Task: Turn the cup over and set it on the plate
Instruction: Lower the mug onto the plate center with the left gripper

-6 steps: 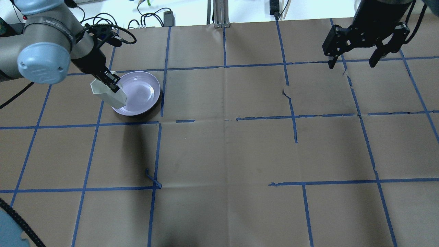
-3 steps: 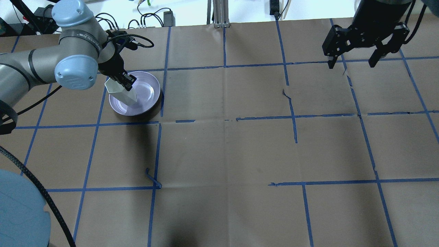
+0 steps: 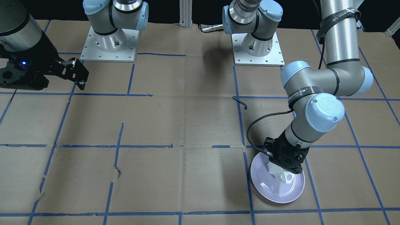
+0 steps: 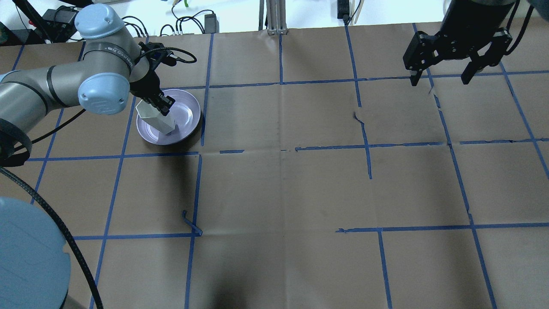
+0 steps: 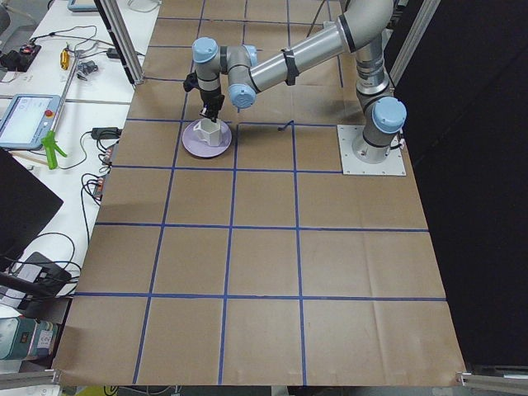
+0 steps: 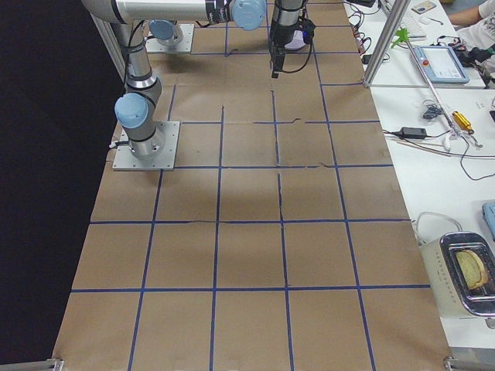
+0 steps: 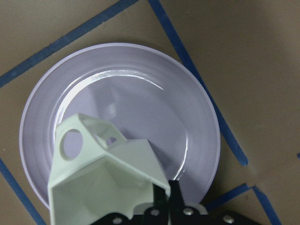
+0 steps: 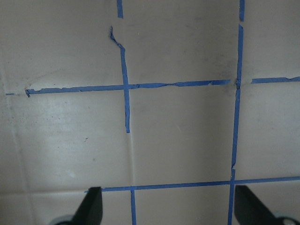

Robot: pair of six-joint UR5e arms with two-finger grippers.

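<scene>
Left arm: swung in from the left since a second ago, its elbow now drawn close behind the plate.
Left gripper (image 4: 164, 105): clenched on the cup – the fingers (image 7: 164, 206) are pinched on the wall at the rim, as seen in the wrist view.
Cup (image 4: 156, 119): carried from the plate's left edge to a spot over its left-centre, and brought lower. It is held mouth up, with the handle turned away from the robot. Contact between base and plate cannot be told.
Meaning: the flip is judged done; only the set-down and the letting go are judged left.
Plate (image 4: 188, 112): unmoved over the last second.
Edges: the cup's base is judged to lie inside the raised rim, nearer the rim on the left than on the right, so little margin is left on that side.
Blue tape line (image 4: 204, 107): just beside the plate's right rim, flat on the paper.
Open room: to the plate's right, only brown paper (image 4: 283, 120) and taped grid are seen – a straight lift is judged unhindered.
Right gripper (image 4: 440, 80): unchanged, its jaws spread wide with nothing held, well apart at the far right.
</scene>
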